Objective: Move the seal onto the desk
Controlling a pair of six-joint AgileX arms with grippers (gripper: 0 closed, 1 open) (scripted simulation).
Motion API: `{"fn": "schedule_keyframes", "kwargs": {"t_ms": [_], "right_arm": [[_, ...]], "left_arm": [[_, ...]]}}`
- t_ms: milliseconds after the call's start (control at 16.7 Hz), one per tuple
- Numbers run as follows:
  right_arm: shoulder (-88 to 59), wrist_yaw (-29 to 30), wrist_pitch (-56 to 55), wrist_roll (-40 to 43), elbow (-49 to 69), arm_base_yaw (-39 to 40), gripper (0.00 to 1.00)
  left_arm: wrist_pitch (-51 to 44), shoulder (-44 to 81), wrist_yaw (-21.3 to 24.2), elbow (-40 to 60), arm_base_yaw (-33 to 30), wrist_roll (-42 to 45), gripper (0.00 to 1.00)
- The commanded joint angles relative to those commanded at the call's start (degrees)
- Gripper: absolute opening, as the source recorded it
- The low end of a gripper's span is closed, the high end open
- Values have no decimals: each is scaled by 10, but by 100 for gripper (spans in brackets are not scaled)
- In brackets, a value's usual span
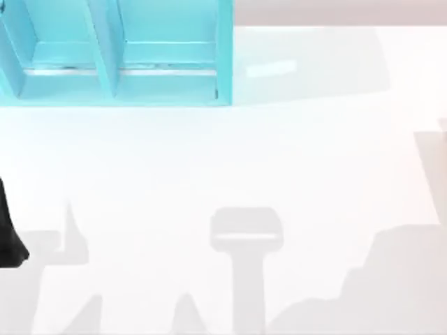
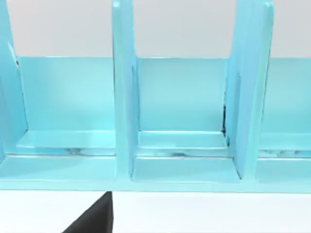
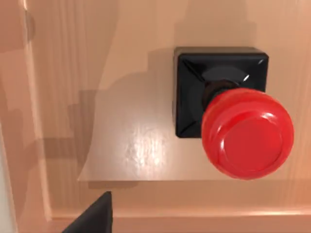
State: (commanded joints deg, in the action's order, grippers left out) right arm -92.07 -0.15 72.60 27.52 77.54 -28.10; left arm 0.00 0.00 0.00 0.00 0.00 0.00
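The seal [image 3: 233,111], a black square block with a glossy red round knob, stands upright on a light wooden surface [image 3: 121,136]. The right wrist view looks down on it from close above. A dark part of my right gripper [image 3: 92,216] shows at that picture's edge, apart from the seal. The white desk [image 1: 223,167] spreads across the top view. A black part of my left arm [image 1: 8,237] sits at the desk's left edge. A dark part of my left gripper [image 2: 92,218] hangs over the white desk in front of the shelf.
A turquoise shelf unit [image 1: 119,56] with upright dividers [image 2: 124,97] stands at the desk's back left. The wooden surface has a raised rim [image 3: 194,213] along one side. A pale tan strip [image 1: 433,174] shows at the top view's right edge.
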Motion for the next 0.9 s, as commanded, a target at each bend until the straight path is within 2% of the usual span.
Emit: {"fn": "schedule_keyframes", "kwargs": {"t_ms": [180, 540, 720, 900], "right_arm": [[-37, 0, 30, 12, 38, -13, 100], [-37, 0, 28, 12, 36, -11, 100], [-46, 0, -12, 10, 1, -12, 100], [-62, 0, -98, 10, -61, -11, 100]], "left_arm": [[0, 0, 0, 0, 0, 0, 100], [0, 0, 0, 0, 0, 0, 100], [0, 0, 0, 0, 0, 0, 100], [0, 0, 0, 0, 0, 0, 100]]}}
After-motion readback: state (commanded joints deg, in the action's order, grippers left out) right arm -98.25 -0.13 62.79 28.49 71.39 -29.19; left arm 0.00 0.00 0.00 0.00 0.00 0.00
